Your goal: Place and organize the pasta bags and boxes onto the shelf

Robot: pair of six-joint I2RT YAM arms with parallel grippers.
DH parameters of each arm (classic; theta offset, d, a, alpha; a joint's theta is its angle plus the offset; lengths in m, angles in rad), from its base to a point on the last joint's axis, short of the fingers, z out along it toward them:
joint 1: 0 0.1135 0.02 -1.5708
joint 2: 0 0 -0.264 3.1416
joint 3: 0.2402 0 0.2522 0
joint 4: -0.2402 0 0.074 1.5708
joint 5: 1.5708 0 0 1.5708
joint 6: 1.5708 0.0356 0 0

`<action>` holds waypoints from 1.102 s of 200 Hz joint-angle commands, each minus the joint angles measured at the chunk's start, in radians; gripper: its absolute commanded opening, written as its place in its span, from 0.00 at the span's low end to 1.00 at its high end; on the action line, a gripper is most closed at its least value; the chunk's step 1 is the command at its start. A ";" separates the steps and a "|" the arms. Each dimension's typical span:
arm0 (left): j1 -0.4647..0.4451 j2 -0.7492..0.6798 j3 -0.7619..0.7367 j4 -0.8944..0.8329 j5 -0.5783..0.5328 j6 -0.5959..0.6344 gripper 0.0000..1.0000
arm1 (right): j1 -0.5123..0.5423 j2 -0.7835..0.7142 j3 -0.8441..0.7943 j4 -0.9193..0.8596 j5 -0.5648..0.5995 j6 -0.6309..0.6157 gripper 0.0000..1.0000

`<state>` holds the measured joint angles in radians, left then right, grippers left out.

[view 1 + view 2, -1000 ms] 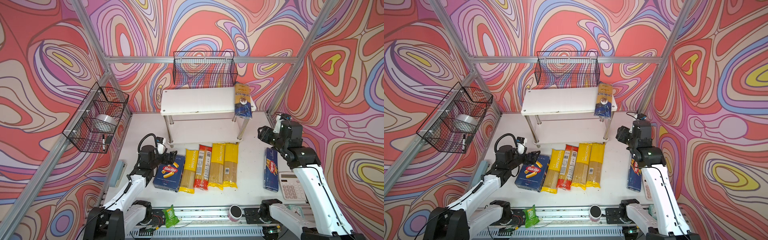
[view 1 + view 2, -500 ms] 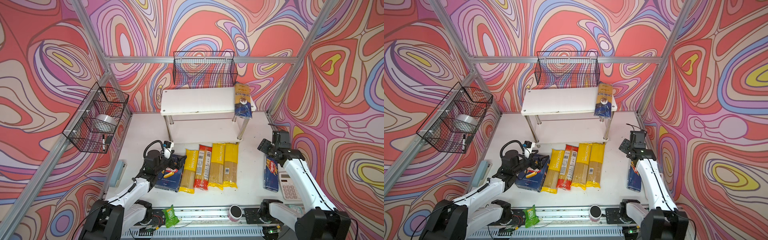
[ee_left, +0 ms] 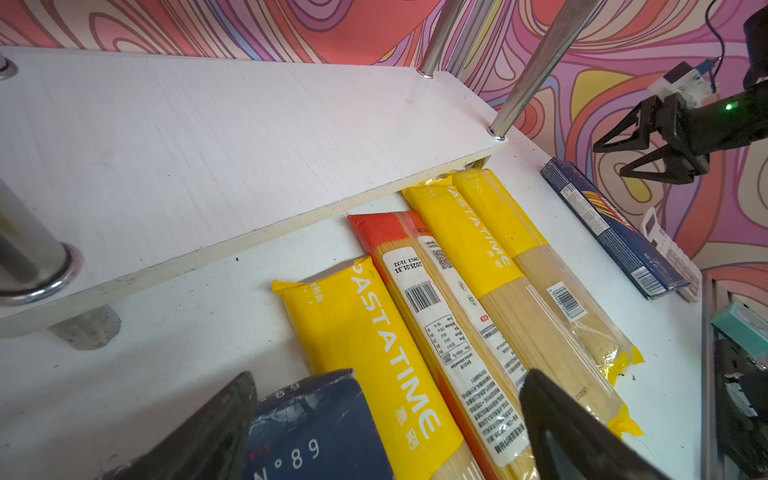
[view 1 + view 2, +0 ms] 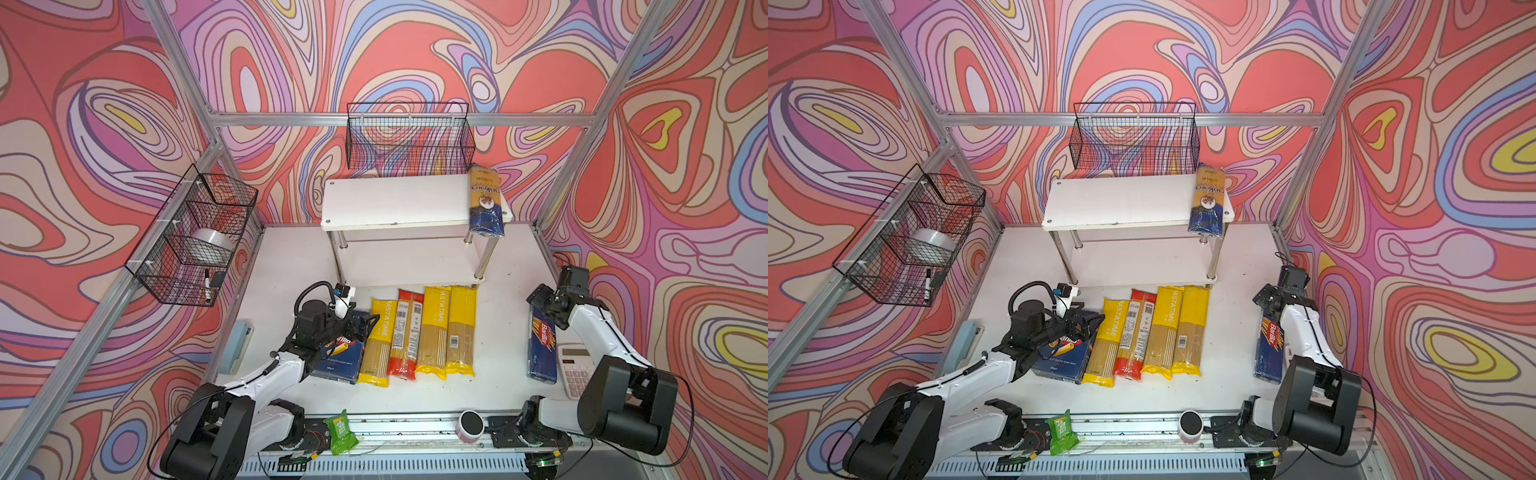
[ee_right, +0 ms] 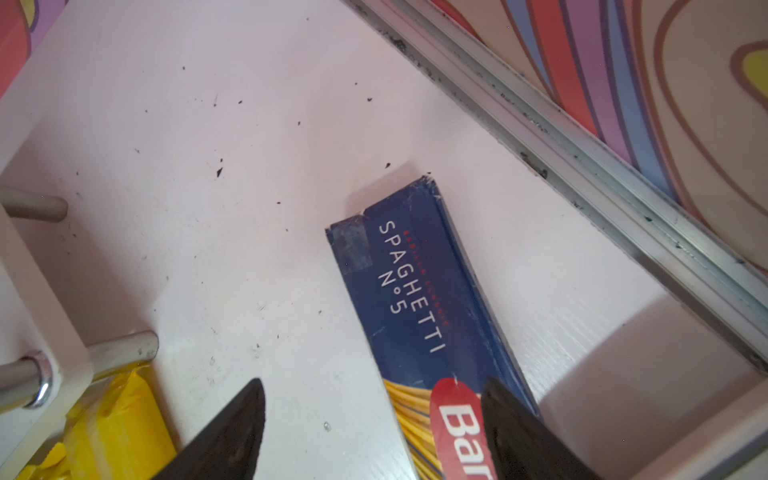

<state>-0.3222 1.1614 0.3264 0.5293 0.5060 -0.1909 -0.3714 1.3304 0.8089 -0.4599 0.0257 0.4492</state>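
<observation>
Arms (image 4: 266, 372) low; left tool (image 3: 388, 374) agape; right tool (image 5: 372, 380) agape over spaghetti box (image 5: 415, 282)

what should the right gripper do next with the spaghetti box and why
Probably ease the right gripper down so its open jaws straddle the spaghetti box. It hovers over the box's far end holding nothing, and the box lies flat on the table, not yet on the shelf.
</observation>
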 commanded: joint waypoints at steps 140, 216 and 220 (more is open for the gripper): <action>-0.005 0.043 0.018 0.066 0.056 0.016 1.00 | -0.050 0.069 -0.214 0.186 -0.276 0.088 0.85; -0.005 0.070 0.032 0.058 0.051 0.013 1.00 | 0.099 -0.077 -0.227 0.118 -0.357 0.189 0.85; -0.005 0.070 0.033 0.057 0.051 0.013 1.00 | 0.108 -0.083 -0.215 0.104 -0.356 0.187 0.85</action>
<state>-0.3222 1.2217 0.3309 0.5652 0.5499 -0.1875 -0.3187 1.2789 0.5774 -0.2195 -0.2626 0.5922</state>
